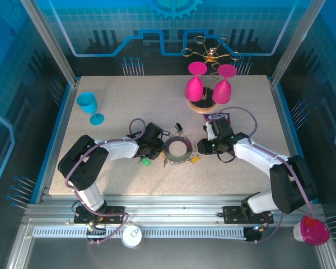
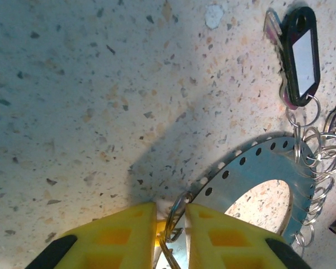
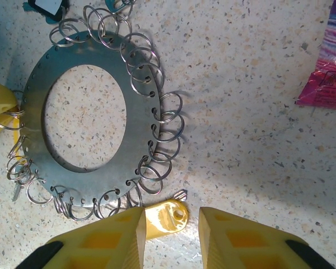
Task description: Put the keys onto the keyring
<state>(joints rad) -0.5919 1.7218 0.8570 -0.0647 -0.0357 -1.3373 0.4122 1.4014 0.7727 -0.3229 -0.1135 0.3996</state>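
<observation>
top external: blue goblet point(image 1: 89, 106) upright, left of keyring point(image 1: 167, 150)

Left arm point(image 1: 109, 148) bending at elbow, forearm lying low, reaching rightward toward table centre. Left gripper point(image 1: 156, 150) point(image 2: 171, 212) pointing right, tilting down at tabletop; yellow pads point(image 2: 126, 235) standing close together, showing narrow gap; unclear whether clamping anything.

Right arm point(image 1: 257, 154) folding at elbow, forearm stretching leftward, low over surface. Right gripper point(image 1: 202, 148) point(image 3: 172, 216) facing left gripper, well apart from it; jaws standing parted, yellow fingertips point(image 3: 235, 235) showing wide gap, gripping nothing.
</observation>
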